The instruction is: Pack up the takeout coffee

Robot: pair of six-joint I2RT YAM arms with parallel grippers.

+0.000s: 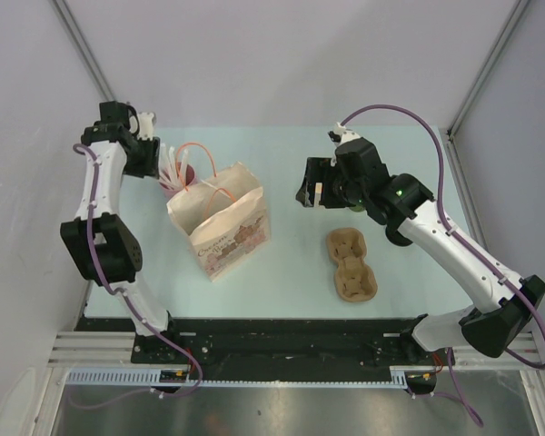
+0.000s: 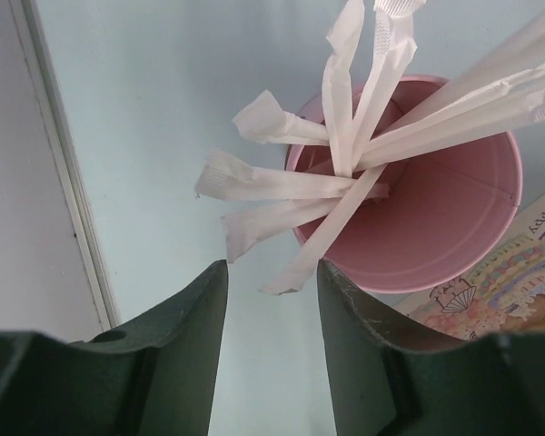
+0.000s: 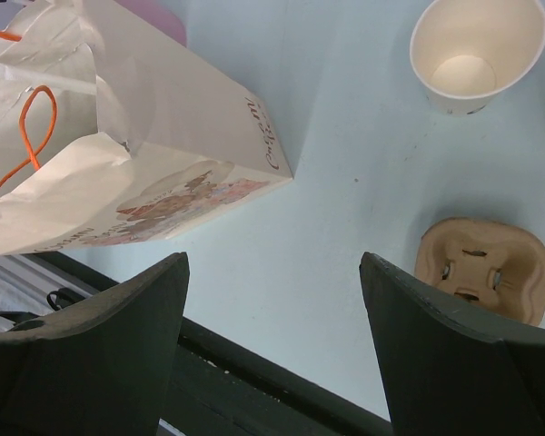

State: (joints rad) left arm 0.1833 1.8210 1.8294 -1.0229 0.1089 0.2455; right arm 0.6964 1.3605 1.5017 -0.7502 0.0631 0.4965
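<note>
A: From above, the left gripper (image 1: 156, 163) sits at the pink pail (image 1: 180, 179) of wrapped straws (image 1: 171, 166), just behind the paper bag (image 1: 225, 221); the right gripper (image 1: 311, 193) hangs over the table between bag and pulp tray (image 1: 351, 264); no lidded coffee shows in any view.

B: Left wrist: jaws parted, empty, a straw end just beyond them; closing here could snag several wrappers and tip the pail.

A: Right wrist: jaws spread wide, empty; only a lidless white cup (image 3: 477, 50) ahead; grabbing it would pack the wrong cup.

My left arm (image 1: 100, 213), left of the paper bag (image 1: 225, 225), and my right arm (image 1: 459, 250), right of it, are white with fat black joints and thin purple cables. The right arm has a tiny green light (image 1: 400, 193). My left hand (image 2: 272, 272) and right hand (image 3: 272, 263) have black fingers (image 2: 193, 350).
</note>
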